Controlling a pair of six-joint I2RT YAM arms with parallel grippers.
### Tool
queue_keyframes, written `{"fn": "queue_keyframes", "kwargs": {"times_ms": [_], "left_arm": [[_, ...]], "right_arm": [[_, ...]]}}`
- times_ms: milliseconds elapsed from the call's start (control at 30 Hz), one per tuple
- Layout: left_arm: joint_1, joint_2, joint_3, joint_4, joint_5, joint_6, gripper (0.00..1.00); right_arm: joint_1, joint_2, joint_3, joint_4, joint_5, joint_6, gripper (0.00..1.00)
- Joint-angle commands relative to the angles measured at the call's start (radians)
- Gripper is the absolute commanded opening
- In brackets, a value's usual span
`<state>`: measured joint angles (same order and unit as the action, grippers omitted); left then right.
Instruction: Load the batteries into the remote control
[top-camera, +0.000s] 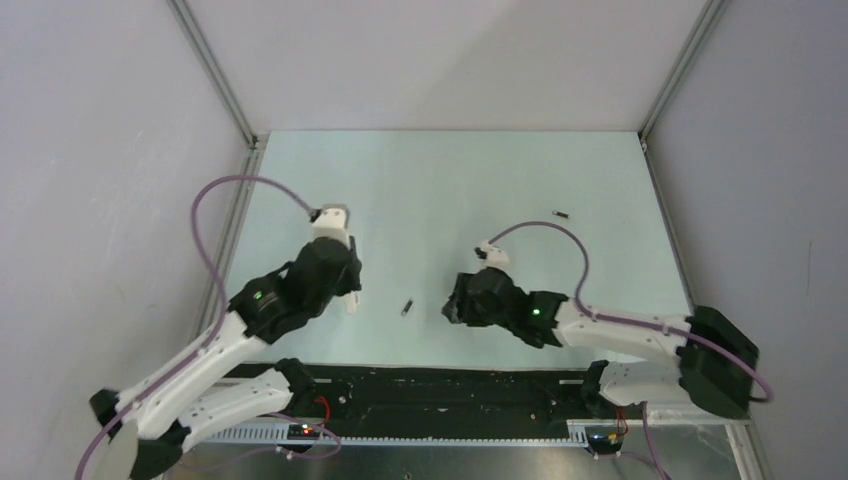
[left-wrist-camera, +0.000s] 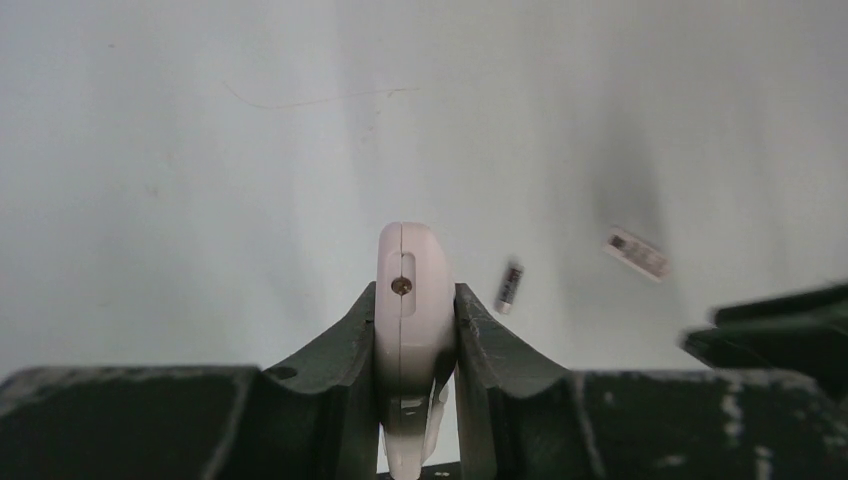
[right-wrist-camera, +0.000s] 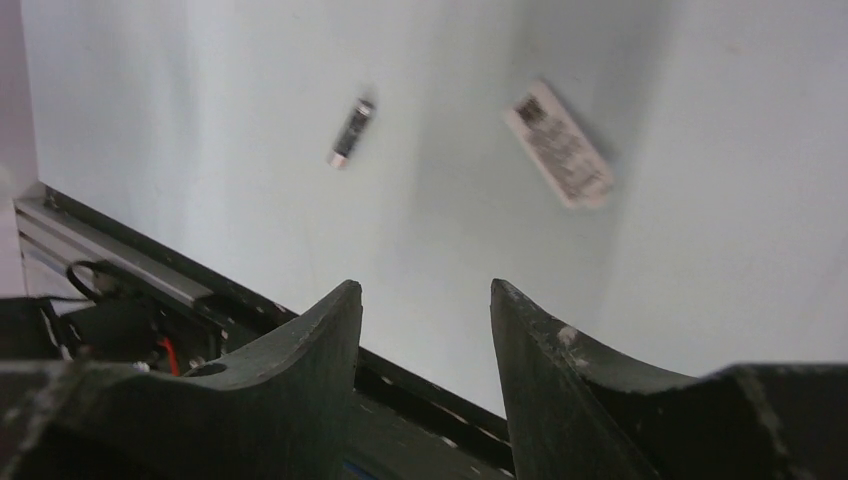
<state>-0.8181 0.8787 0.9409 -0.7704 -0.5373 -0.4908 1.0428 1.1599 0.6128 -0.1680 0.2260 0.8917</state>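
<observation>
Left tool (left-wrist-camera: 415, 300) pinches remote control (left-wrist-camera: 412, 262), edge-on. Right tool (right-wrist-camera: 425, 295) spread, empty. Near battery (right-wrist-camera: 352, 132) flat on counter (right-wrist-camera: 450, 220), 9 o'clock from right tool, long axis 1-to-7. Right arm free, likely better placed.

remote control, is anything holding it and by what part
The left gripper pinches the remote control by its opposite sides, one end sticking out; the right gripper holds nothing.

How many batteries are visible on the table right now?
2. The near battery lies on the table at the front, near the middle. The far battery lies toward the back right. Others may be hidden.
</observation>
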Motion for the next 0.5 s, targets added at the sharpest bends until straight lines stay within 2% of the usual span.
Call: {"fn": "queue_keyframes", "kwargs": {"times_ms": [0,200,300,467], "left_arm": [[0.005,-0.178,-0.047,0.087,0.096,-0.072,0.0],[0.006,-0.44,-0.035,0.089,0.126,-0.093,0.0],[0.005,-0.495,-0.028,0.089,0.15,-0.094,0.0],[0.005,-0.568,-0.045,0.089,0.172,-0.099,0.0]], "right_arm": [[0.059,0.179,0.176,-0.017,0.122,0.149,0.55],[0.088,0.421,0.389,-0.046,0.086,0.204,0.53],[0.095,0.546,0.521,-0.104,0.09,0.216,0.51],[0.115,0.66,0.658,-0.248,0.165,0.264,0.5]]}}
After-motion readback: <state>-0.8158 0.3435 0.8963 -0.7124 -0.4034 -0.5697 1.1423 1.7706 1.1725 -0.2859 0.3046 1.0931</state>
